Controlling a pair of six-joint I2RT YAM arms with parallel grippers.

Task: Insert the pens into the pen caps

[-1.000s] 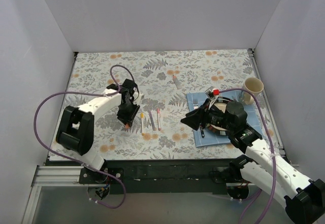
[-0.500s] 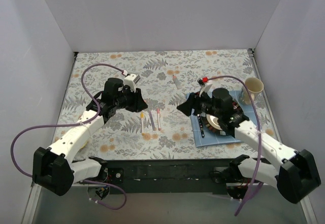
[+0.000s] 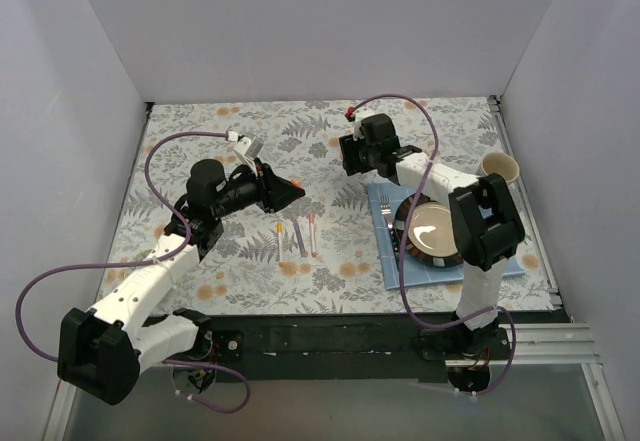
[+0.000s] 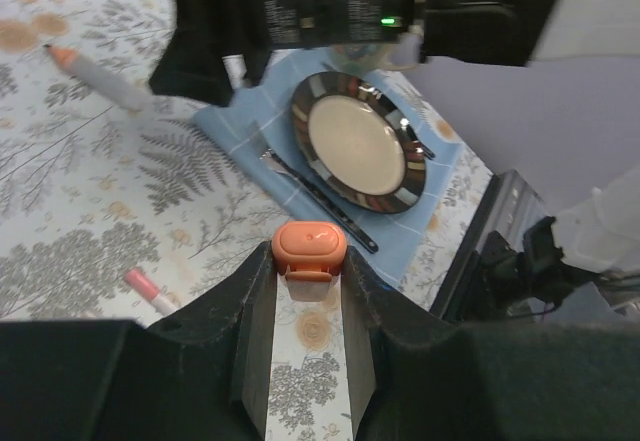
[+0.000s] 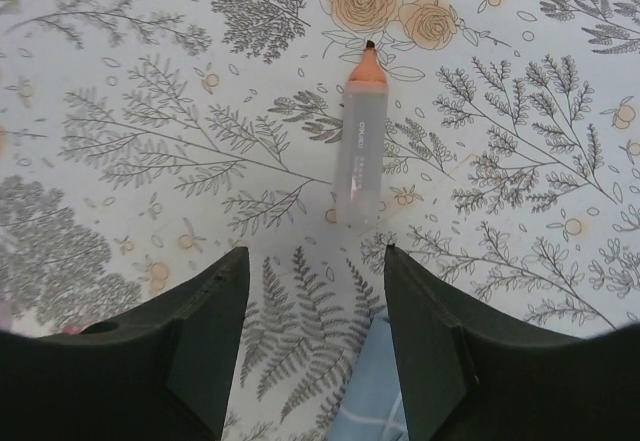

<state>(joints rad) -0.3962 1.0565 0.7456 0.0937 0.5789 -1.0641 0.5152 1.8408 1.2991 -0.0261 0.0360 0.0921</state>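
Observation:
My left gripper point(image 3: 292, 189) point(image 4: 308, 273) is shut on an orange pen cap point(image 4: 309, 248) point(image 3: 298, 181), held above the table and pointing right. A whitish pen with an orange tip point(image 5: 358, 151) point(image 4: 100, 76) lies alone at the back centre, just beyond my open right gripper point(image 5: 315, 261) point(image 3: 352, 157), which hangs over it with nothing between its fingers. Three more thin pens lie side by side near the middle: a yellowish one point(image 3: 280, 241), a dark purple-grey one point(image 3: 299, 238) and a pink-ended one point(image 3: 312, 233) point(image 4: 150, 291).
A blue napkin point(image 3: 395, 271) point(image 5: 365, 396) at the right carries a dark-rimmed plate point(image 3: 437, 231) point(image 4: 362, 146) and dark cutlery point(image 4: 315, 193). A cream cup point(image 3: 500, 169) stands at the far right. White walls close in the table.
The left arm lifted the orange cap off the table and turned to point right. The right arm swung from above the plate to the back, over the lone pen.

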